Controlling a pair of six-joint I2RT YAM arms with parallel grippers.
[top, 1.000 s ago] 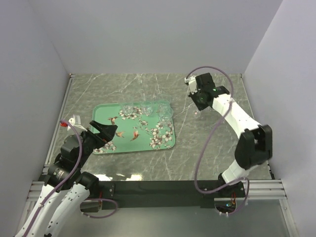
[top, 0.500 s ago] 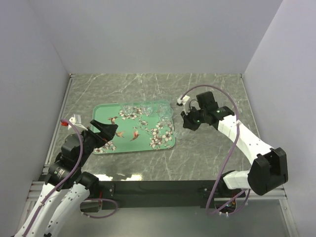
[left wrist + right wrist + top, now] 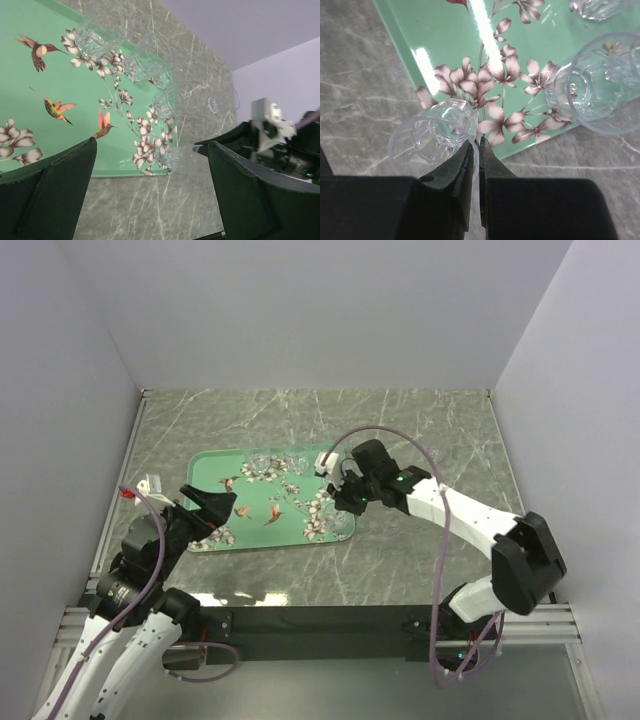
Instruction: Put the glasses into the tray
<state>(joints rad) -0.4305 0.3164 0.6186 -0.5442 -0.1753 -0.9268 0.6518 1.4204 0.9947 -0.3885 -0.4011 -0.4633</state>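
One clear glass [image 3: 432,132] hangs at the tray's [image 3: 440,40] right edge, half over the marble table [image 3: 360,90]; the right gripper [image 3: 475,150] has it by the rim, jaws nearly together on the thin wall; not set down yet. At least three more glasses [image 3: 600,85] already stand at the tray's far right (clear on clear, hard to count). The left gripper [image 3: 210,514] hovers spread wide and empty over the near left corner. I'd judge the job nearly done.
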